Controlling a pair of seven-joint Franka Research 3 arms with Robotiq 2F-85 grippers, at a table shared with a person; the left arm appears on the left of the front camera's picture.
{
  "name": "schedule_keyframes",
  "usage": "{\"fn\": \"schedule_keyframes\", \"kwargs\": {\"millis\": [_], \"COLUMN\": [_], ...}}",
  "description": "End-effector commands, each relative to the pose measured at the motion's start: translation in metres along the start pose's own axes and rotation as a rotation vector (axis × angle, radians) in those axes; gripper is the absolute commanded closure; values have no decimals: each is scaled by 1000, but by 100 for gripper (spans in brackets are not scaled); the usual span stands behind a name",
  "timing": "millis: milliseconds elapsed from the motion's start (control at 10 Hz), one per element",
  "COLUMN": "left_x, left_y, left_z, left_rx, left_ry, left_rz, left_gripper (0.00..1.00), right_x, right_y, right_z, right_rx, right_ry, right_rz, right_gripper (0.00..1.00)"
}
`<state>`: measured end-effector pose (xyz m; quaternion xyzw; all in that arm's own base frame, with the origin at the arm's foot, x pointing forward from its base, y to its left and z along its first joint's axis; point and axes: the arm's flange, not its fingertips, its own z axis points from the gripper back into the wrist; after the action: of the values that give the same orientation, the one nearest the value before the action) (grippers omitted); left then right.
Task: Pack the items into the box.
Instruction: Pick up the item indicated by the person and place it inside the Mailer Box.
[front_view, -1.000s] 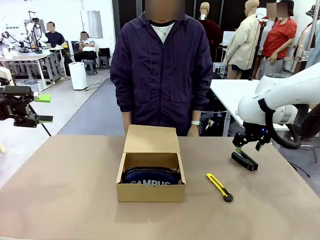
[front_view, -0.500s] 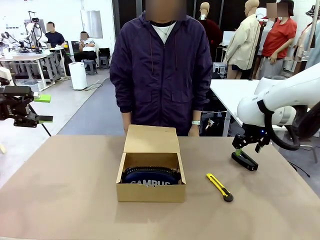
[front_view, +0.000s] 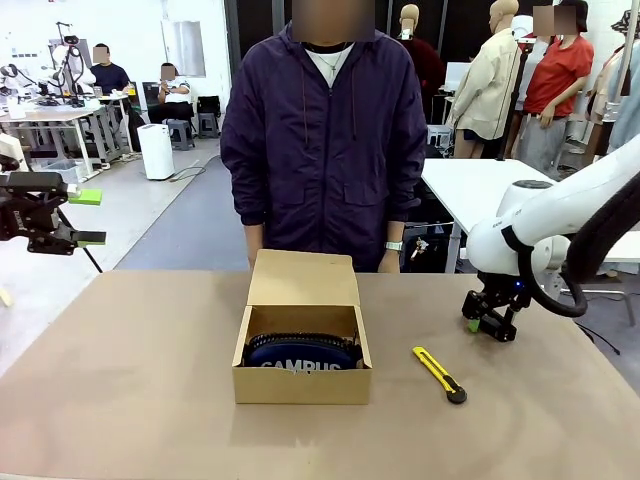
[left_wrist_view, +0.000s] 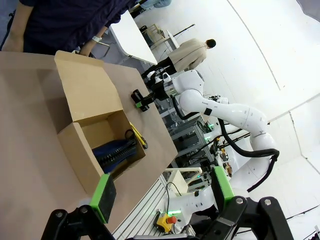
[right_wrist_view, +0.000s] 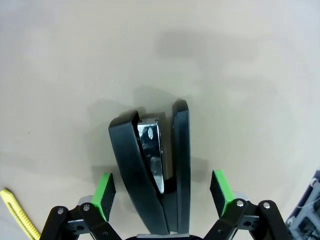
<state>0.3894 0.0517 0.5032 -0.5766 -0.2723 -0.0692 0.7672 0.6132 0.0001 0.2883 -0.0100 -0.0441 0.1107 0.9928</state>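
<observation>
Box (front_view: 300, 385) sits mid-table, lid flap up and leaning toward the far side, opening exposed. Pouch (front_view: 302, 354) lies inside along the front wall, "CAMPUS" lettering readable, zip edge upward.

Knife (front_view: 438, 373) lies flat on the table (front_view: 150, 400) to the box's right, near but not touching, angled with its black end toward the robot.

Stapler (right_wrist_view: 152, 160) lies on the table farther right, well apart from the box, beyond the knife. In the right wrist view it seems to rest on its side, top arm and base parted in a narrow V, metal magazine showing between them.

Right gripper (right_wrist_view: 162, 192) is low over the stapler, fingers spread wide. One green pad stands on each side of the stapler, with bare table in the gap on both sides (no contact visible). In the front view the gripper (front_view: 488, 322) hides most of the stapler.

Left gripper (front_view: 88, 218) hangs above the table's left edge, well clear of everything, fingers spread, nothing between them. Its wrist view looks across the table at the box (left_wrist_view: 80, 155) from the side.

A person (front_view: 322, 150) in a dark jacket stands at the far edge, directly behind the box, hands low behind the lid.
</observation>
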Motion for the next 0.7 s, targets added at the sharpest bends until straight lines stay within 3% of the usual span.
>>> {"fn": "schedule_keyframes", "kwargs": {"millis": [0,100,200,300,600], "left_x": [-1,-1,-1,-1,-1], "left_y": [-1,-1,-1,-1,-1], "left_z": [4,4,4,4,4], "left_rx": [-2,-2,-2,-2,-2], "left_ry": [13,13,13,13,13], "left_rz": [0,0,0,0,0], "left_gripper": [0,0,0,0,0], "right_x": [11,12,12,12,13], "right_y": [-6,-7,-7,-6,-8], "right_z": [0,1,2,-1,-3], "right_rx": [-44,-27,-35,-25,-33], "right_ry": [2,-15,-22,-7,8], "right_rz": [38,44,58,64,52], "right_gripper": [0,0,55,100,100]}}
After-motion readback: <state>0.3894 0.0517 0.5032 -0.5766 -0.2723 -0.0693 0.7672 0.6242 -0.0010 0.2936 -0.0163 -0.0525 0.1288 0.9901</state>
